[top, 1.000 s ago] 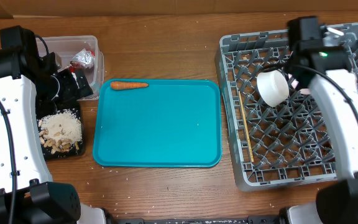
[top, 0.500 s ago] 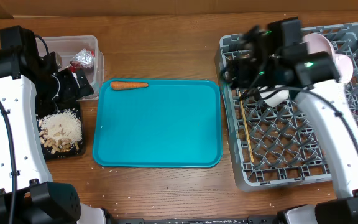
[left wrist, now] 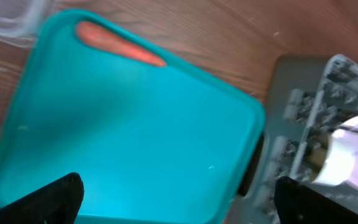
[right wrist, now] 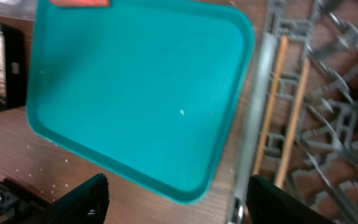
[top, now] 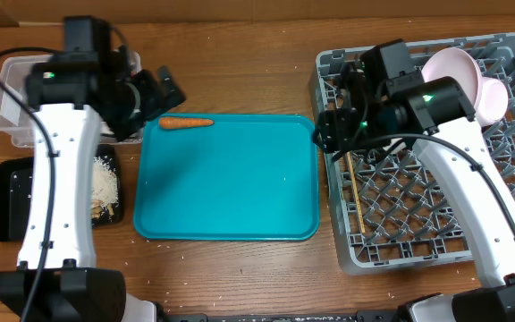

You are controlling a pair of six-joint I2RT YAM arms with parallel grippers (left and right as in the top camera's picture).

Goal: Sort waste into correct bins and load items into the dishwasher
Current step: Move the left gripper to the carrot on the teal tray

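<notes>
An orange carrot (top: 186, 122) (left wrist: 120, 43) lies on the far left corner of the teal tray (top: 226, 179). Just left of it hovers my left gripper (top: 161, 91) (left wrist: 179, 208), open and empty. The clear tub (top: 12, 89) and the black tray (top: 21, 192) holding rice and scraps (top: 104, 186) sit at the left, partly under my left arm. My right gripper (top: 327, 125) (right wrist: 179, 202) hangs open and empty over the left edge of the grey dish rack (top: 436, 237). Chopsticks (top: 354, 192) (right wrist: 272, 99) lie in the rack, with pink bowls (top: 459, 72) at its far side.
The teal tray (right wrist: 135, 93) fills the middle of the wooden table between the bins and the rack. A white dish (left wrist: 353, 152) shows in the rack in the left wrist view. The rack's upright pegs stand under my right arm.
My right gripper opened, let go of a pink bowl in the rack and swung left to the rack's edge. My left arm moved from over the bins toward the carrot.
</notes>
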